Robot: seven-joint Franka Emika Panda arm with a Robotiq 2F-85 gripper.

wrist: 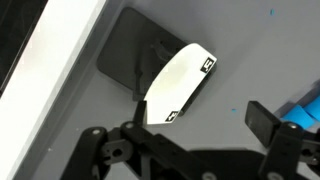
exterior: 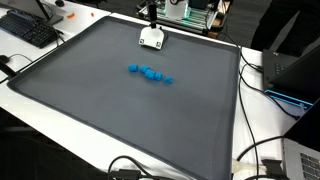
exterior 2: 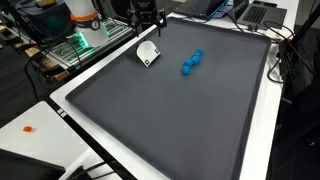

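White flat piece (wrist: 180,85) with rounded ends, printed with small black squares too small to be read, is seen lying on a dark grey mat (exterior: 120,110) near its far edge. The fingers (wrist: 262,118) are spread fully apart just above it, with nothing held. Blue blocks (exterior: 150,73) are clustered mid-mat, well apart, on the grey mat.

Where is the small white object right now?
In an exterior view the white object lies on the grey mat near its far edge, under the open gripper, apart from the blue blocks.
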